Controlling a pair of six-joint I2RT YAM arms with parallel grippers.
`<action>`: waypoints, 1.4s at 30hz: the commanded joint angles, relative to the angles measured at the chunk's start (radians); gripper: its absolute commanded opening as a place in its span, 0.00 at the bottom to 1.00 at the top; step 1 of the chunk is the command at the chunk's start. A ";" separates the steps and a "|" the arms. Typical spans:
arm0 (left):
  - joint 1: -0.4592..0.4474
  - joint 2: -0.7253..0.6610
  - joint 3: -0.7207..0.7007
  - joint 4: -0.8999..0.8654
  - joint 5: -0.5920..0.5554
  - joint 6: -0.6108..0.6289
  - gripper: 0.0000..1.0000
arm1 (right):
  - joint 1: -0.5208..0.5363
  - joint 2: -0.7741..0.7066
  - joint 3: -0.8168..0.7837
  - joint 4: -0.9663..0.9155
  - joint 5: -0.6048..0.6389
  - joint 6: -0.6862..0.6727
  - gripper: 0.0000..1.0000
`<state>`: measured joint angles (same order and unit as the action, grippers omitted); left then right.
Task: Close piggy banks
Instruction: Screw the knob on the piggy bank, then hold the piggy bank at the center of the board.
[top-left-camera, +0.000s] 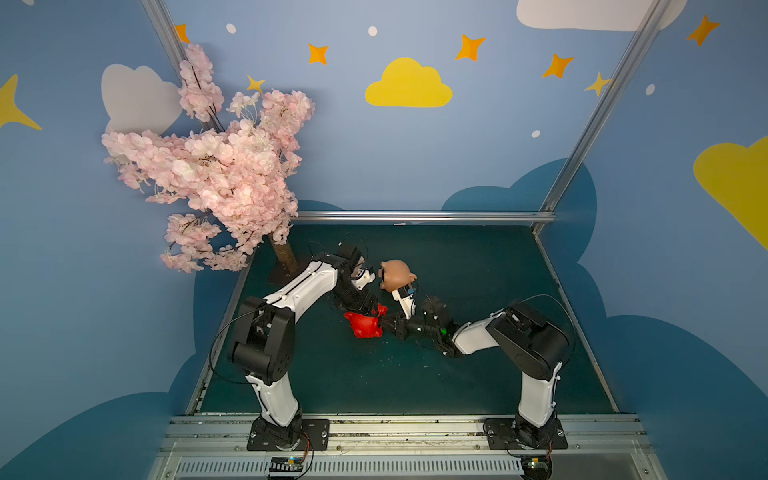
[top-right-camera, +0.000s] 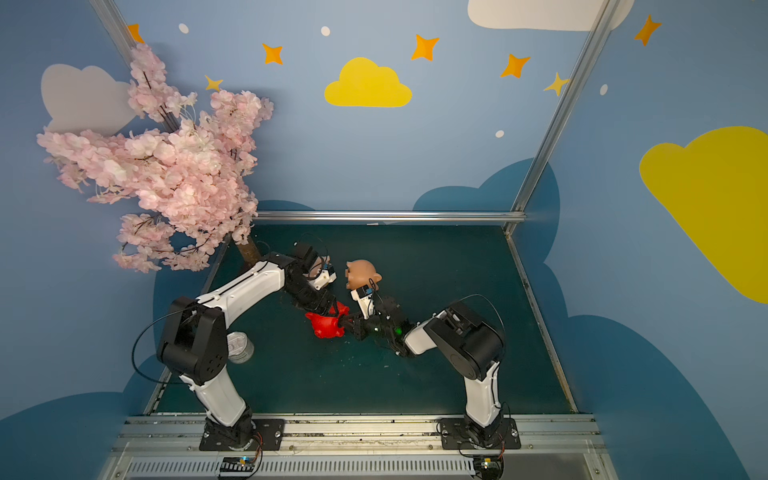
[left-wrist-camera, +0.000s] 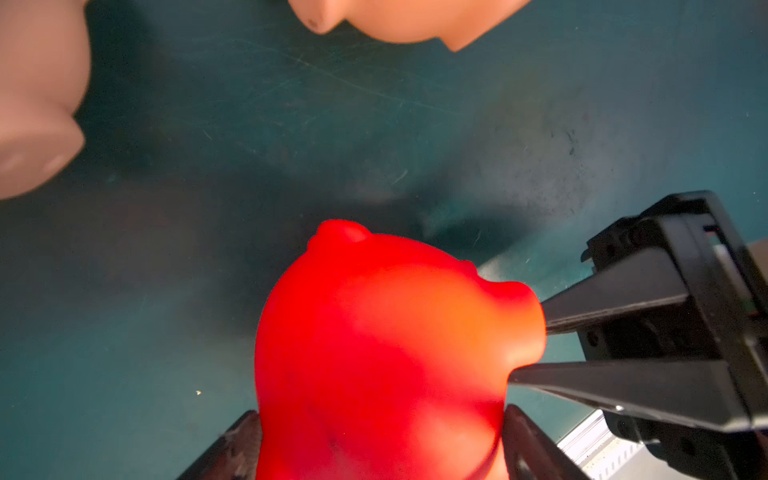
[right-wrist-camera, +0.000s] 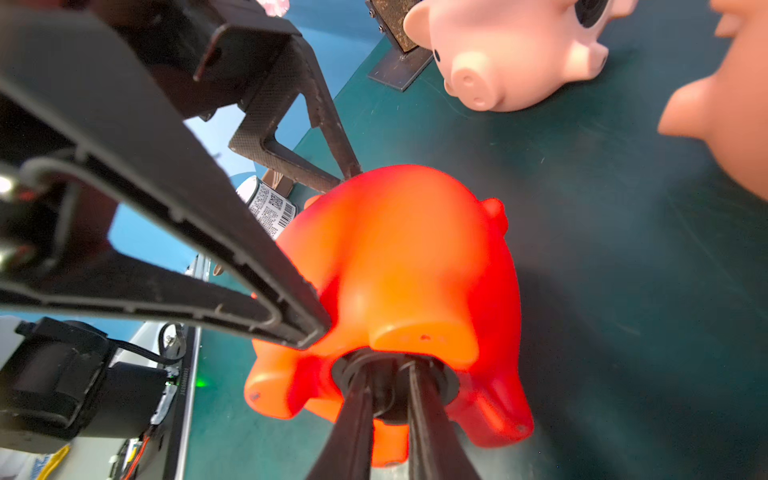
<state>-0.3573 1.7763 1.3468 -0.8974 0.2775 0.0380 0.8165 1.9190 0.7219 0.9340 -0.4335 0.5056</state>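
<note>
The red piggy bank (top-left-camera: 365, 324) hung mid-tabletop (top-left-camera: 457, 365) between both arms. The left gripper (left-wrist-camera: 382, 415) had its fingers clamped on the pig's two flanks. The belly faced right, straight at the right gripper (right-wrist-camera: 386, 372), so the right arm was the one lined up on the hole. A dark round plug (right-wrist-camera: 388, 399) sat in the belly opening among the feet. The right fingers stood a narrow gap apart on either side of it (pinching or just off it, couldn't tell). Likely step: seating the plug, so the red pig looked nearly closed.

Two peach-tan piggy banks lay farther back. One (right-wrist-camera: 519, 54) lay tipped by the blossom tree's (top-left-camera: 216, 166) base with its belly hole open. The other (top-left-camera: 395, 274) was just beyond the right wrist. A labelled can (top-right-camera: 240, 347) stood at the left edge, out of the way. Any pull-back for the right arm would run rightward, with nothing seen blocking it.
</note>
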 joint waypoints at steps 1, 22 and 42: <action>-0.010 0.026 -0.041 -0.025 0.006 0.009 0.85 | -0.004 0.019 0.037 0.019 -0.011 0.016 0.13; -0.013 0.024 -0.044 -0.021 0.009 0.010 0.85 | -0.001 0.028 0.034 0.038 -0.010 -0.128 0.00; -0.014 0.028 -0.051 -0.023 0.007 0.014 0.85 | 0.004 0.048 -0.044 0.214 0.029 -0.394 0.00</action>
<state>-0.3557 1.7725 1.3407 -0.8886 0.2798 0.0383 0.8181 1.9556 0.6834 1.0679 -0.4198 0.1669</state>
